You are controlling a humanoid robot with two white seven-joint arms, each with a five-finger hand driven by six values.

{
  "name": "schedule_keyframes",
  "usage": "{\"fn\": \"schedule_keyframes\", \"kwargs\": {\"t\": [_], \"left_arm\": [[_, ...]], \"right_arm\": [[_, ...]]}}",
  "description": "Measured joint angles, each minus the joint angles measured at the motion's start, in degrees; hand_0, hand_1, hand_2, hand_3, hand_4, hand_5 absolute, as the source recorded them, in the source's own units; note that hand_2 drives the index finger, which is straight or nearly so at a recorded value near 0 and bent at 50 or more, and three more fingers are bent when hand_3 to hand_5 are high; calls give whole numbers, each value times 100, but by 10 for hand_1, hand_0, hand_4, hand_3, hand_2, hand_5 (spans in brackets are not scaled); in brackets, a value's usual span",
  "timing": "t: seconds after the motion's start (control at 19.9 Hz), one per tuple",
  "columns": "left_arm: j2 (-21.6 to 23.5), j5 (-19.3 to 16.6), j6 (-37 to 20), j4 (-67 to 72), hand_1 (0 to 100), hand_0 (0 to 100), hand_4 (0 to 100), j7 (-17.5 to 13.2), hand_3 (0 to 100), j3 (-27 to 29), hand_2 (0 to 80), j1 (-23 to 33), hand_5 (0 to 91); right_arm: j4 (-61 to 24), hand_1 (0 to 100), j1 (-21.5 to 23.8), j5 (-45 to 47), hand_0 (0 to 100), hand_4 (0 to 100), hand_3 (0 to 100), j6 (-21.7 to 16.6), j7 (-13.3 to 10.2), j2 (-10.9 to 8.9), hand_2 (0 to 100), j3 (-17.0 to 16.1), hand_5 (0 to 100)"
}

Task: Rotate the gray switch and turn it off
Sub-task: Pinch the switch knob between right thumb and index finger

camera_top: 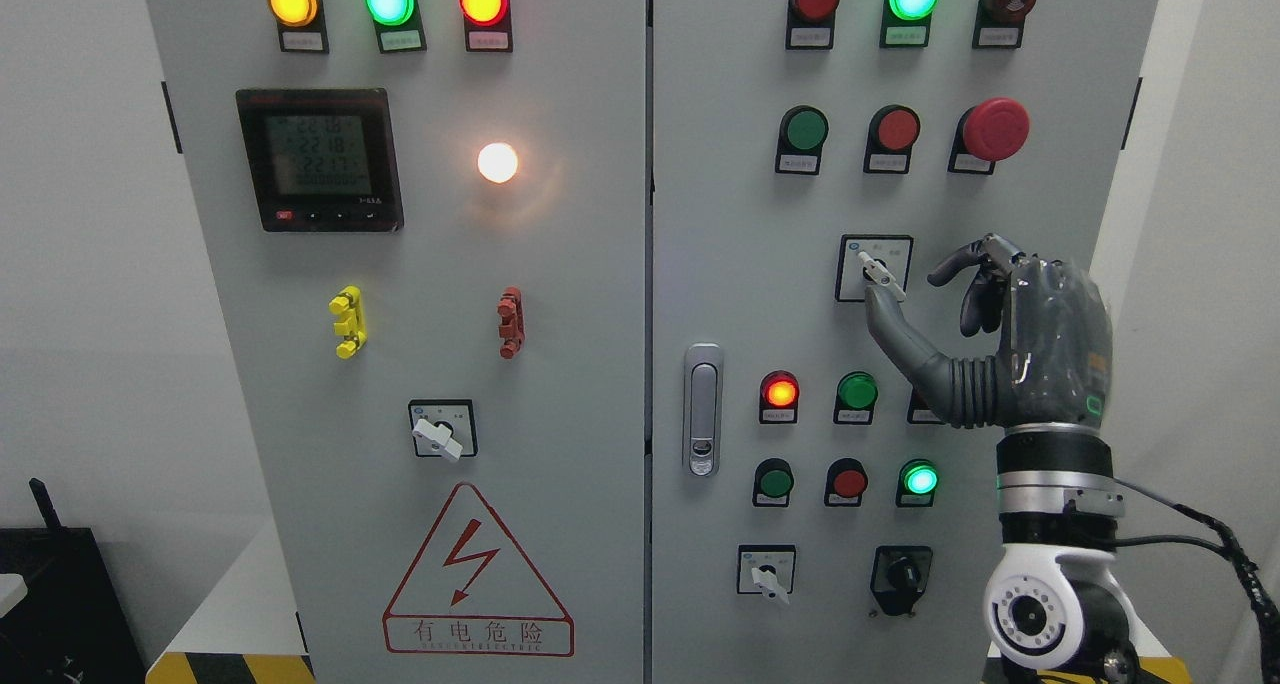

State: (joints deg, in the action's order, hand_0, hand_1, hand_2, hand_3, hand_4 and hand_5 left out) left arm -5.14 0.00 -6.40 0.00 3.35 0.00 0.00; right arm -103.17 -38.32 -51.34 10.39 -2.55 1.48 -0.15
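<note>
Right hand (985, 314) comes up from the bottom right on a white and silver arm, and it is raised in front of the gray cabinet (560, 264). Its fingers are a little apart and bent, and it holds nothing yet. The thumb (890, 324) pokes out to the left, and its tip is right under the gray switch (880, 269), so close that it seems to touch the little white handle. The other fingers (965, 269) curl just beside the switch on the right. I think the hand is held this way so thumb and fingers can pinch the handle from both sides and twist it. The switch sits in a small square plate on the right door, below the red and green buttons. Its handle is a short flat bar that tips down to the right. The hand looks dark and rubbery, with ridges like a bendy straw at the thumb's base. The door is smooth painted metal, and the round lights look shiny like glass
</note>
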Motion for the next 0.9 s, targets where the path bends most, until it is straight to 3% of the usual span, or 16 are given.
{"fn": "schedule_keyframes", "kwargs": {"t": [0.9], "left_arm": [[0, 0, 0, 0, 389, 120, 0, -1, 0, 0, 0, 0, 0]], "right_arm": [[212, 396, -146, -7, 76, 991, 971, 0, 23, 48, 629, 12, 1000]]}}
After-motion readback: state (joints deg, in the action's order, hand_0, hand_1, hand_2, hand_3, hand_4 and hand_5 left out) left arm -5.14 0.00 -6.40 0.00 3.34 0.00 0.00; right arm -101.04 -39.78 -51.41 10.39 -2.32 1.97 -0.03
